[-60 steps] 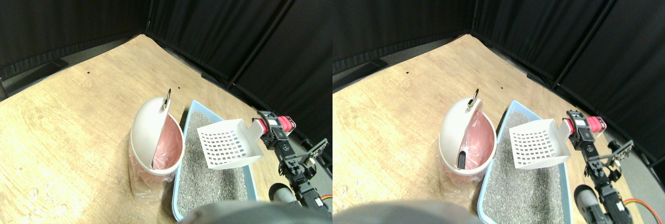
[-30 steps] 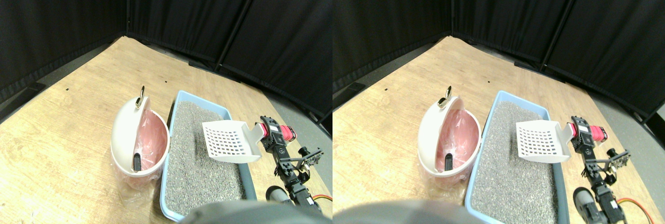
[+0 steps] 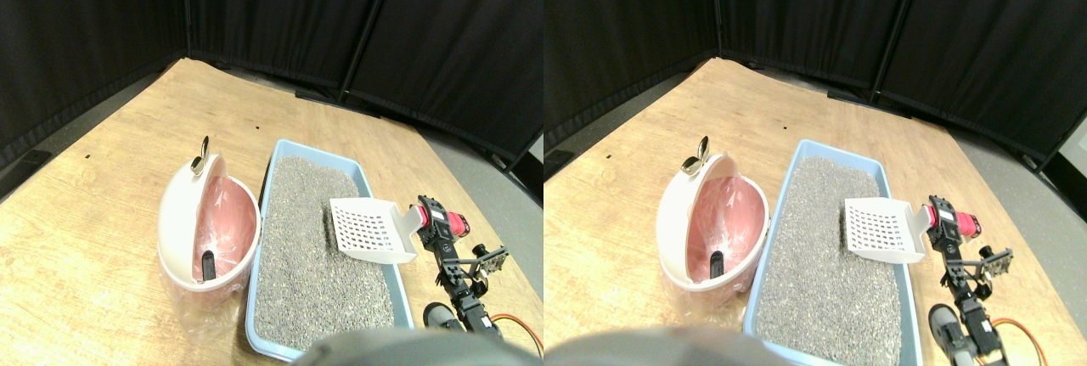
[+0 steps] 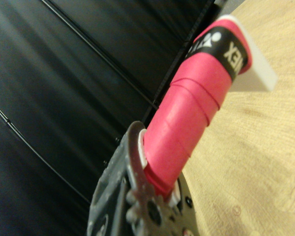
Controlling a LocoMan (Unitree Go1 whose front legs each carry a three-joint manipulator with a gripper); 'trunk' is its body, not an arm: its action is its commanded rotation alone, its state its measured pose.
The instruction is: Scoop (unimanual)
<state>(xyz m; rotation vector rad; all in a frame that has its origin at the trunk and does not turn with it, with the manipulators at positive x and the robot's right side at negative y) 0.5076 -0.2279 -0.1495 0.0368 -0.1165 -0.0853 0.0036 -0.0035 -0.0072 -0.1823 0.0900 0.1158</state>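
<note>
A: Where's the scoop (image 3: 372, 228) rn?

B: Up in the air over the right side of the litter tray (image 3: 265, 285), blade not touching the grit. Looks empty, holes all clear. Bin (image 3: 183, 226) w/ pink bag sits just left of the tray, touching its edge or nearly, lid tipped open, a small dark thing lying inside.

A: And the hand (image 3: 435, 218)?

B: Right hand's clenched on the scoop's handle (image 4: 191, 115), the part wrapped in red grip tape. Wrist cam shows the tape running straight into the jaw frame, so it's held at the far end, away from the blade.

A: How'll it handle?

B: My guess: light, stiff plastic, no flex to speak of. Tape gives good friction, so a slip is unlikely. But the hold is far from the blade, so any load out front will lever on the wrist. Litter itself is loose and will mostly drain thru the slots.

A: Best place to hold?

B: Where it is, on the tape. The bare white plastic would likely be slicker, and a hold on the blade would block scooping.

A: Floor (image 3: 102, 205)?

B: Wood, black curtains (image 3: 280, 18) behind.
</note>
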